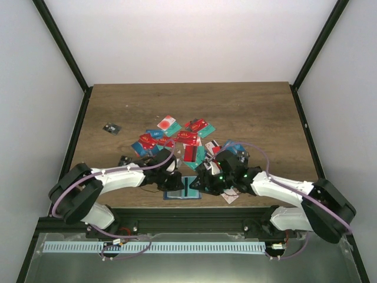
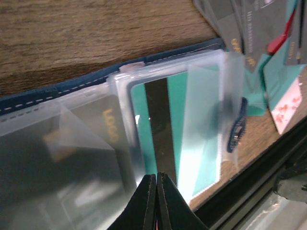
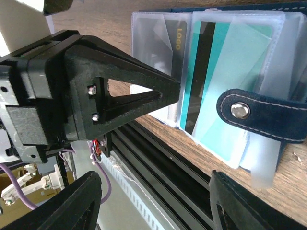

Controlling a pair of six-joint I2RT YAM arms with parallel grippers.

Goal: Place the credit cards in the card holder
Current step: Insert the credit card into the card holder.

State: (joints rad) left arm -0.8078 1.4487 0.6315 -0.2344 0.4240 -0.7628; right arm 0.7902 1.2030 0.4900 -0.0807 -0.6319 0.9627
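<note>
At the card holder, left fingers sit clenched; right fingers hover spread.

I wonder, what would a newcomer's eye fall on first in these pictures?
The open card holder at the near edge of the table, a teal striped card showing in its clear sleeve. The left gripper, shut, sits at that sleeve's edge. Behind lies a scatter of red and teal credit cards.

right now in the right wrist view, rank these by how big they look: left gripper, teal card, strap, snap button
1. left gripper, though it seems nearer the camera, which inflates it
2. teal card
3. strap
4. snap button
</note>
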